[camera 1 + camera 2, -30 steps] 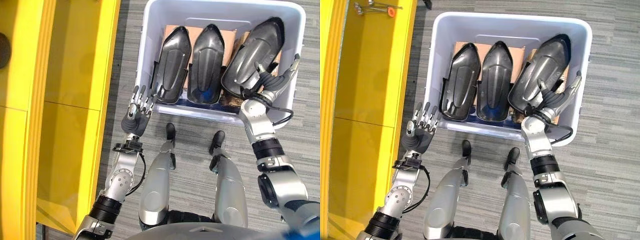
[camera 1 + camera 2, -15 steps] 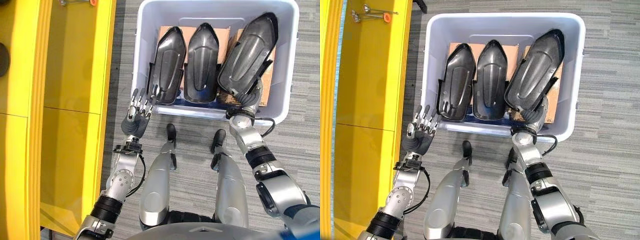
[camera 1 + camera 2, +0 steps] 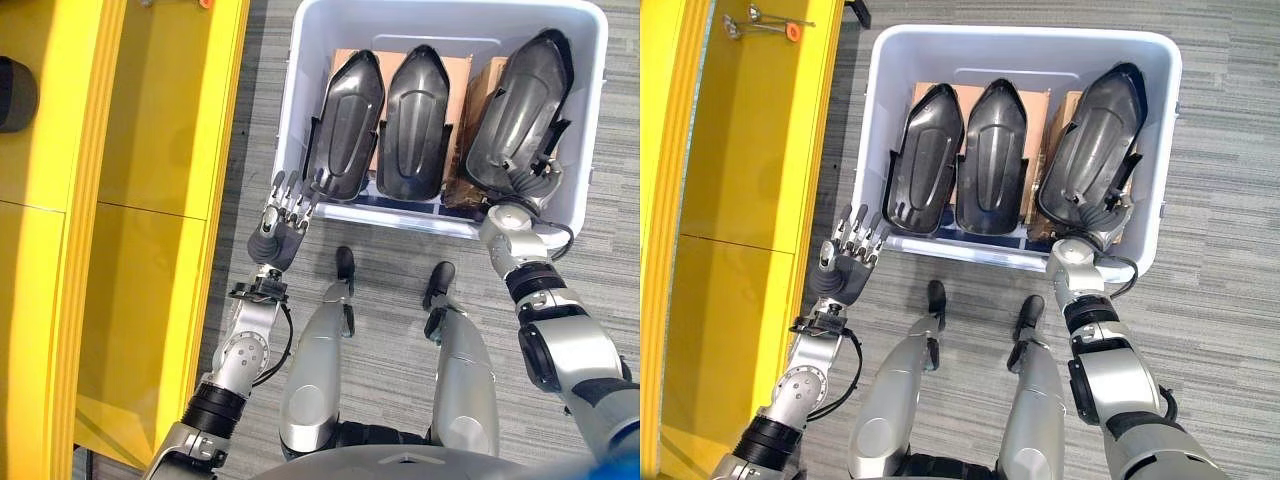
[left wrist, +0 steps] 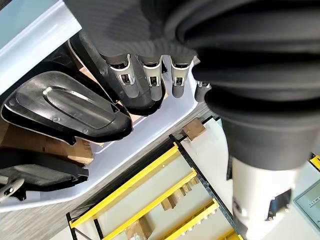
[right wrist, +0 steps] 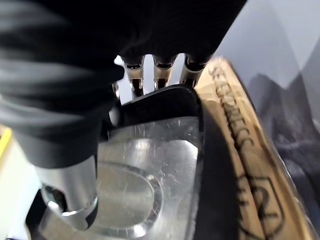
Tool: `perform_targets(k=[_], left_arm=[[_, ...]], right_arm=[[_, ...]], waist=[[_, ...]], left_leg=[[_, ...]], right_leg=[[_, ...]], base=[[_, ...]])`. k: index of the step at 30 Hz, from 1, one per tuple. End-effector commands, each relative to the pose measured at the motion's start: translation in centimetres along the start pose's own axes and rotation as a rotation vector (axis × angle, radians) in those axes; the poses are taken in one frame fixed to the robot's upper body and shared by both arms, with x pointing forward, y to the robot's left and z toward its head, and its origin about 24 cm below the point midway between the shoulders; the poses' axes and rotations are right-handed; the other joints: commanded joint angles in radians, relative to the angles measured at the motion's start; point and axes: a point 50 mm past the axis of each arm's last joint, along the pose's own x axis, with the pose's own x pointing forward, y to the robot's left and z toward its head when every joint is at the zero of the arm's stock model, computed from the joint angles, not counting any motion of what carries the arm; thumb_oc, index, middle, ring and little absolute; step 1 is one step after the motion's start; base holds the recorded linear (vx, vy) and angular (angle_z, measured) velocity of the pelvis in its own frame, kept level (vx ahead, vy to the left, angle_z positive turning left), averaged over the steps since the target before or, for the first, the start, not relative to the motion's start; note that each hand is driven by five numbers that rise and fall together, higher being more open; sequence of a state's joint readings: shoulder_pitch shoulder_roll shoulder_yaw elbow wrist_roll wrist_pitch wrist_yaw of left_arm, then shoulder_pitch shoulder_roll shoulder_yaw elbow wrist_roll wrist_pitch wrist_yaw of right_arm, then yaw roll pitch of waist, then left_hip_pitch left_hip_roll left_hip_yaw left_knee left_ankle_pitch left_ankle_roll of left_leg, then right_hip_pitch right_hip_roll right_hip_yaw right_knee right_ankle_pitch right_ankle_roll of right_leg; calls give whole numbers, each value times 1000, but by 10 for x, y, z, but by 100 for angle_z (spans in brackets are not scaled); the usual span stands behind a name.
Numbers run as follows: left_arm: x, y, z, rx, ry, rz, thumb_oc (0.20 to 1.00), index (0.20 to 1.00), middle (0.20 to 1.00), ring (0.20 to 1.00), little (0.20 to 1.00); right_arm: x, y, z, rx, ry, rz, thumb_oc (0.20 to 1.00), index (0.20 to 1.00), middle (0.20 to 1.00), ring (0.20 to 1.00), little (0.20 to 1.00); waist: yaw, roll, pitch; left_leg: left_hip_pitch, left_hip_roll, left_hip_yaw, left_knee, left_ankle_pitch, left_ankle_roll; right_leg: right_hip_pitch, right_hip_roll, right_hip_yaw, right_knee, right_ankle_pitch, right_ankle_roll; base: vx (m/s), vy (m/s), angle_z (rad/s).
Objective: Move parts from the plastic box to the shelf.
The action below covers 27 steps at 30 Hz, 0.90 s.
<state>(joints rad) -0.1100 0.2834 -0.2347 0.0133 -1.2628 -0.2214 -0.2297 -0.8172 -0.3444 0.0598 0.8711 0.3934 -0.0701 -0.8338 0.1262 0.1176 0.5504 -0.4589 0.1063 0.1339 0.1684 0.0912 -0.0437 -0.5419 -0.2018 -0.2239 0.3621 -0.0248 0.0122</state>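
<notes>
A: The right hand [image 3: 1092, 215] is open at the near end of the rightmost black part [image 3: 1090, 140], fingers behind it and thumb in front, still inside the plastic box [image 3: 895, 55].

B: And the left hand [image 3: 845, 262]?

A: It hangs with spread fingers just outside the box's near corner, holding nothing. The yellow shelf [image 3: 740, 170] lies to the left of it.

B: The risk?

A: If gripped at only one end, the long part may pivot, catch the box wall, or slip free.
</notes>
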Motion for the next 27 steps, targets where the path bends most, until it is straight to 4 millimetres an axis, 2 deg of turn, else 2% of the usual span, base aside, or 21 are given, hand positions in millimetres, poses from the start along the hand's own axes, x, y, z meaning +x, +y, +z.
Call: perform_targets(k=[1,4,6,8,13,17,22,24,27], left_arm=[[2,-18,3,38,-22,-78,1000,1000,1000,1000,1000],[1,-18,3,34,-30,-77,1000,1000,1000,1000,1000],[2,-20,2,27,-35,-74,1000,1000,1000,1000,1000],[3,-20,3,25,-39,-77,1000,1000,1000,1000,1000],[0,-17,1,21,-37,-75,1000,1000,1000,1000,1000],[-3,-13,1,20,-37,-75,1000,1000,1000,1000,1000],[-4,-12,2,23,-41,-73,1000,1000,1000,1000,1000],[-3,-12,2,17,-41,-77,1000,1000,1000,1000,1000],[-2,-12,0,19,-33,-88,1000,1000,1000,1000,1000]], right_arm=[[-6,-9,-19,21,40,-32,1000,1000,1000,1000,1000],[-9,-8,-12,3,-51,-21,1000,1000,1000,1000,1000],[-18,4,9,-42,-234,68,1000,1000,1000,1000,1000],[-20,7,15,-67,-277,91,1000,1000,1000,1000,1000],[-33,17,14,-160,-377,246,1000,1000,1000,1000,1000],[-35,12,9,-108,-341,191,1000,1000,1000,1000,1000],[-46,21,2,-148,-346,344,1000,1000,1000,1000,1000],[-47,22,3,-164,-353,307,1000,1000,1000,1000,1000],[-41,13,3,-168,-364,162,1000,1000,1000,1000,1000]], waist=[[20,32,-30],[15,32,-30],[6,31,-30],[4,31,-30],[-5,30,-30],[-10,28,-30],[-17,27,-30],[-16,27,-30],[-16,27,-30]], left_leg=[[-54,19,-8,43,-7,1],[-60,19,-7,45,-7,2],[-66,18,-3,53,-7,1],[-72,20,-2,51,0,1],[-73,20,1,53,1,-1],[-61,21,5,54,-4,-4],[-62,23,8,49,-1,-5],[-63,24,9,49,-1,-5],[-61,25,8,50,-2,-6]], right_leg=[[23,-56,-36,2,15,58],[16,-54,-32,2,16,57],[9,-54,-25,1,19,56],[2,-53,-22,-1,27,53],[-4,-54,-15,-4,31,50],[4,-57,-13,-3,27,51],[-3,-54,-6,-13,35,50],[-5,-55,-5,-13,37,50],[-4,-55,-6,-13,38,52]], base=[[0,0,0],[0,0,0],[-4,43,-4],[-12,20,-5],[3,2,-1],[0,0,0],[0,0,0],[0,0,0],[0,0,0]])
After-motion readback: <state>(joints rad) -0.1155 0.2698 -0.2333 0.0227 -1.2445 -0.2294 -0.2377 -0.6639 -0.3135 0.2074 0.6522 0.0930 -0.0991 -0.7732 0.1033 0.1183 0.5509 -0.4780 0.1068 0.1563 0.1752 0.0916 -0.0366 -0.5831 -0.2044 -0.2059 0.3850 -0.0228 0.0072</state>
